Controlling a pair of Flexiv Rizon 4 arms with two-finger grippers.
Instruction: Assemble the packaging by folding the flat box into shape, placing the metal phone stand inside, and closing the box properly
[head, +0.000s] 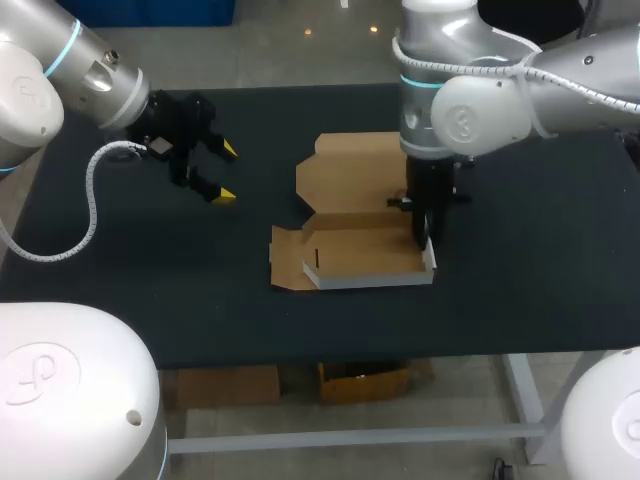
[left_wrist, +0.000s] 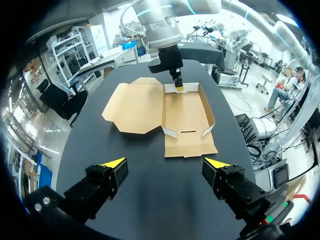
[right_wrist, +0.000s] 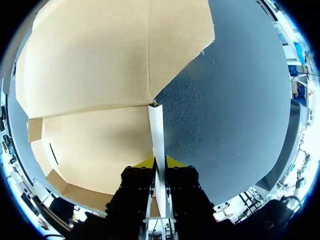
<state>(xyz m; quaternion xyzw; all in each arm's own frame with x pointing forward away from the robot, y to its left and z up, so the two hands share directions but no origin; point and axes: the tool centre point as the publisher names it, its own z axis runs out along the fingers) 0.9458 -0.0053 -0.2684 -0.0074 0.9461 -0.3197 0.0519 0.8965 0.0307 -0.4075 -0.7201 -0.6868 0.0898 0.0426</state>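
A brown cardboard box (head: 355, 250) lies partly folded in the middle of the black table, its lid flap (head: 350, 170) flat behind it and its white-edged walls raised. My right gripper (head: 423, 238) reaches down at the box's right side and is shut on the right side wall (right_wrist: 157, 135), which stands upright between its fingers. My left gripper (head: 222, 172) hovers open over the table to the left of the box, holding nothing; in its own wrist view the left gripper (left_wrist: 165, 170) looks at the box (left_wrist: 185, 120) ahead. No phone stand is in view.
The black table (head: 150, 290) spreads around the box on all sides. A small front flap (head: 285, 262) of the box lies flat at its left end.
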